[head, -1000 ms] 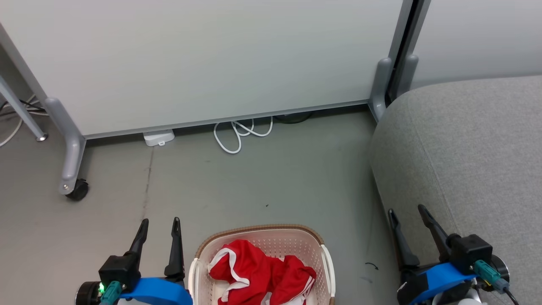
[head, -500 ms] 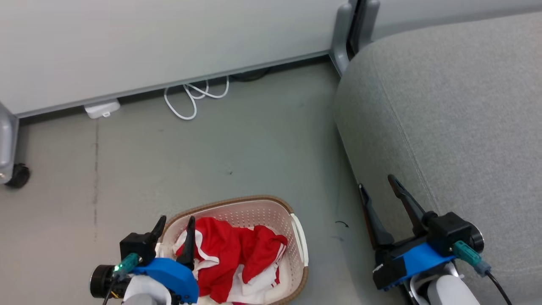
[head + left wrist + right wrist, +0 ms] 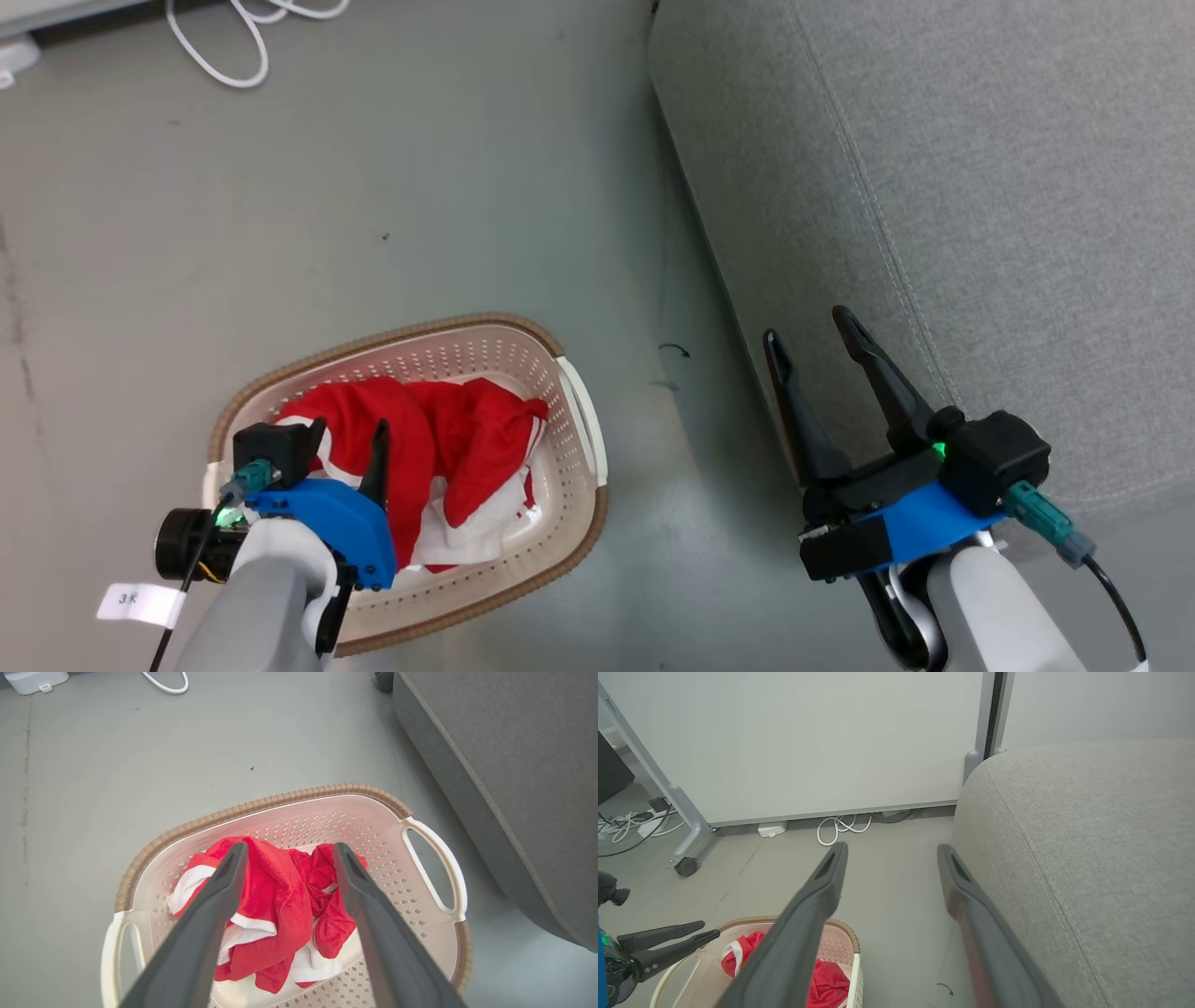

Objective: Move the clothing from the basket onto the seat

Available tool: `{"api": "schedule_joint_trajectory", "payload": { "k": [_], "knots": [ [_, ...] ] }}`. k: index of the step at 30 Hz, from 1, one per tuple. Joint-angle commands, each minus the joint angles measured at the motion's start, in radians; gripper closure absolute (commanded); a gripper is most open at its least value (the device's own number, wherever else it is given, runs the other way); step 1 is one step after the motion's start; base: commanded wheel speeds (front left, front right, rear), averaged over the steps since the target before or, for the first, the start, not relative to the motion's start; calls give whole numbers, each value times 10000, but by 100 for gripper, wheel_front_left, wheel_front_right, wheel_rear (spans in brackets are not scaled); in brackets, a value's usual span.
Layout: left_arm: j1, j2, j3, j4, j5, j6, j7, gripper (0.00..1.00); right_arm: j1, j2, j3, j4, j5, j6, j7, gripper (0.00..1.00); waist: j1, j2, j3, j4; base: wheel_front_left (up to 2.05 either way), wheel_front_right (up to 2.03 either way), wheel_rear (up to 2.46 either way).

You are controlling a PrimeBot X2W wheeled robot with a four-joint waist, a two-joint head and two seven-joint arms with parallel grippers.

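The cream basket (image 3: pixel 448 329) with a brown rim stands on the grey floor, left of the seat (image 3: pixel 980 187). Red clothing (image 3: pixel 439 439) with white trim lies bunched inside it. My left gripper (image 3: pixel 350 429) hangs open over the basket's left half, fingers pointing at the fabric. In the left wrist view its gripper (image 3: pixel 289 847) straddles the clothing (image 3: pixel 275 891) inside the basket (image 3: pixel 280 800), holding nothing. My right gripper (image 3: pixel 805 327) is open and empty against the seat's front edge. The right wrist view has its gripper (image 3: pixel 892 847), the seat (image 3: pixel 1087 835), basket (image 3: pixel 840 926) and left gripper (image 3: pixel 710 929).
A white cable (image 3: pixel 224 56) loops on the floor at the far side, by a white adapter (image 3: pixel 32 679). The pale wheeled partition panel (image 3: pixel 808 742) stands behind, with a caster (image 3: pixel 686 867) at its left leg. A strip of floor (image 3: pixel 672 439) separates basket and seat.
The head camera has tilted down, so the whole picture shifted. My left gripper moved from beside the basket to over the clothing. The right gripper stayed open by the seat.
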Motion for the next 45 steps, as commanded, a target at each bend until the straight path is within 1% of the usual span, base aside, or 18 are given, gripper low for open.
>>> {"api": "schedule_joint_trajectory", "payload": {
  "k": [1,10,12,16,21,28,31,33,37,45],
  "knots": [
    [-269,119,-64,126,-27,-7,48,0,-279,-19,42,-57,89,5,-48,0,-2,0,707,-473,0,0,0],
    [-1220,514,-239,1285,-138,19,604,0,-588,-18,241,-373,549,5,-91,0,-2,0,1957,-1026,0,0,0],
    [-1405,619,-271,1465,-59,202,639,0,-588,-19,322,-467,680,5,-93,0,-2,0,2144,-1142,0,0,0],
    [-1705,695,-319,1766,-45,407,745,0,-646,-19,453,-606,849,5,-95,0,-2,0,2444,-1321,0,0,0],
    [-1892,778,-313,2117,-104,643,836,0,-603,-19,644,-728,976,5,-96,0,-2,0,2649,-1486,0,0,0],
    [-2127,898,-255,2560,-195,1119,1039,0,-538,-19,739,-797,1050,5,-97,0,-2,0,2848,-1641,0,0,0],
    [-2173,881,-251,2715,-268,1164,1196,0,-514,-19,764,-801,1084,5,-97,0,-2,0,2876,-1673,0,0,0],
    [-2206,861,-267,2774,-298,1188,1209,100,-499,-19,772,-783,1097,5,-97,0,-2,0,2876,-1677,0,0,0],
    [-2251,822,-329,2880,-347,1084,1301,100,-509,-19,809,-743,1128,5,-98,0,-2,0,2846,-1658,0,0,0],
    [-2338,865,-402,3004,-451,999,1139,100,-556,-19,858,-749,1087,5,-98,0,-2,0,2770,-1663,0,0,0]
  ]
}}
